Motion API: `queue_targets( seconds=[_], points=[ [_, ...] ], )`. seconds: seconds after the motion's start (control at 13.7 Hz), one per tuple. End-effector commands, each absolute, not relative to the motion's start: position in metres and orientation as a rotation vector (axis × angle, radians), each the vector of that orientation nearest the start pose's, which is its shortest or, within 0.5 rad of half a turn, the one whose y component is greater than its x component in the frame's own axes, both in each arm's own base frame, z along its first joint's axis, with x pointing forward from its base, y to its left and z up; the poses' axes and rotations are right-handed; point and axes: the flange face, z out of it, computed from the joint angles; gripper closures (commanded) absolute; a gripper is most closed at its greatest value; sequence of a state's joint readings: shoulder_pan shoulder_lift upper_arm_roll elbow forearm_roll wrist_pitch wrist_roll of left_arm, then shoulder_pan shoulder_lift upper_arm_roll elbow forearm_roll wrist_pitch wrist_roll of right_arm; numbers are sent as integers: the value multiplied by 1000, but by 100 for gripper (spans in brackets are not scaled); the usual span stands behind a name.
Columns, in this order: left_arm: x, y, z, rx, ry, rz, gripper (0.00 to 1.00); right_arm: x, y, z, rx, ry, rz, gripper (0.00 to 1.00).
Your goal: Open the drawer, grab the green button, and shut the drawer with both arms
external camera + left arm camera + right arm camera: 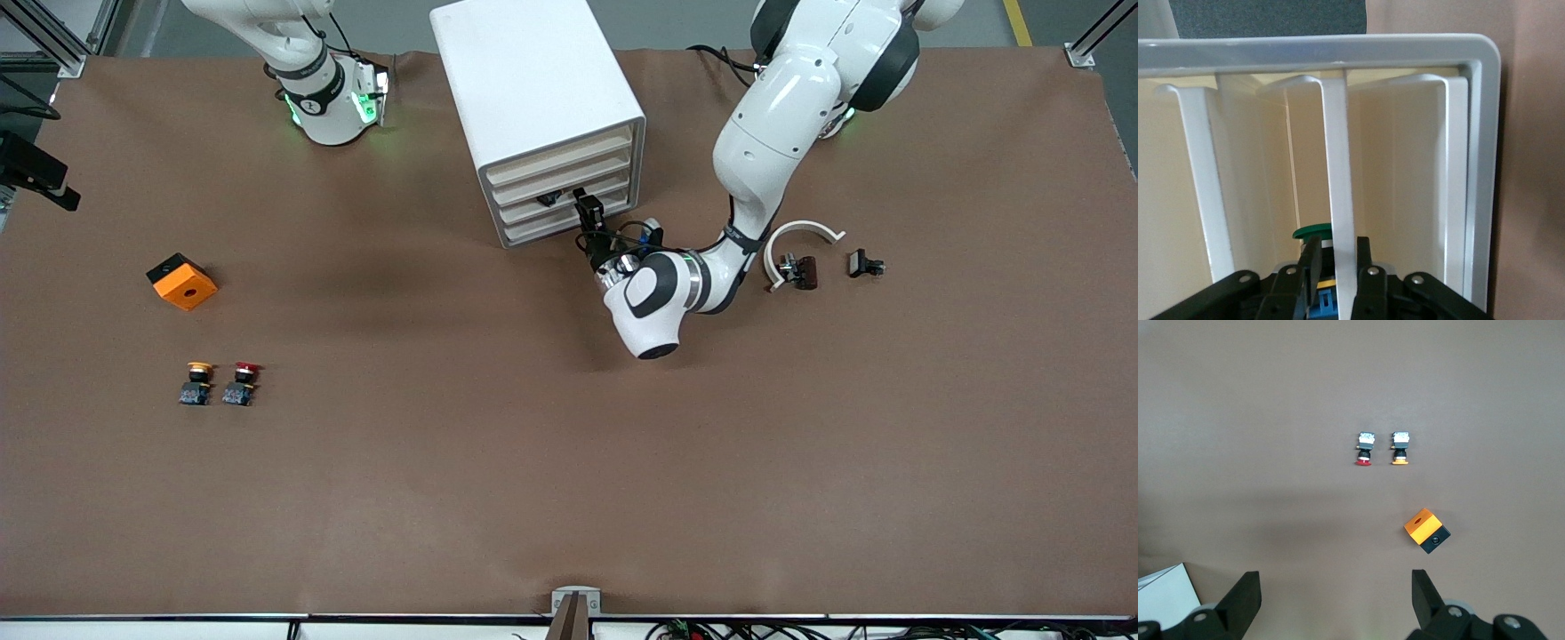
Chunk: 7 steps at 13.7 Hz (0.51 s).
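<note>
1. The left gripper (585, 212) is parked at the front of the white cabinet (533, 80); in the left wrist view its fingers (1313, 267) are closing on the drawer (1340, 193) lip.
2. The green button (1313, 232) is seen only in that wrist view, tucked inside the drawer, mostly hidden by the fingers.
3. The right gripper (1337, 593) is held spread wide, waiting high up at the far left of the front view; only the front view shows the curved white piece (798, 240).
</note>
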<state>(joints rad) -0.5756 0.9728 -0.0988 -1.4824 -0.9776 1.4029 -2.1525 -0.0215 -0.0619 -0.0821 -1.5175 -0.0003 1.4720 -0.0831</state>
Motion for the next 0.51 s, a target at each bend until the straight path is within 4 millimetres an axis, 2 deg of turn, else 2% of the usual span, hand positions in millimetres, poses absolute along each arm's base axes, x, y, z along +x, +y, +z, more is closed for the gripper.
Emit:
queue_targets(
  seconds=[0.0, 0.15, 0.37, 0.44],
  points=[
    [417, -461, 113, -1131, -1578, 1413, 72, 514, -55, 677, -3142, 37, -36, 0],
    [413, -463, 109, -1130, -1571, 1409, 80, 514, -55, 677, -3142, 39, -36, 0],
    [413, -462, 107, -1126, -1574, 1406, 99, 515, -56, 676, -3142, 46, -31, 0],
    [414, -461, 107, -1126, -1580, 1404, 100, 514, -56, 676, -3142, 46, -28, 0]
  ],
)
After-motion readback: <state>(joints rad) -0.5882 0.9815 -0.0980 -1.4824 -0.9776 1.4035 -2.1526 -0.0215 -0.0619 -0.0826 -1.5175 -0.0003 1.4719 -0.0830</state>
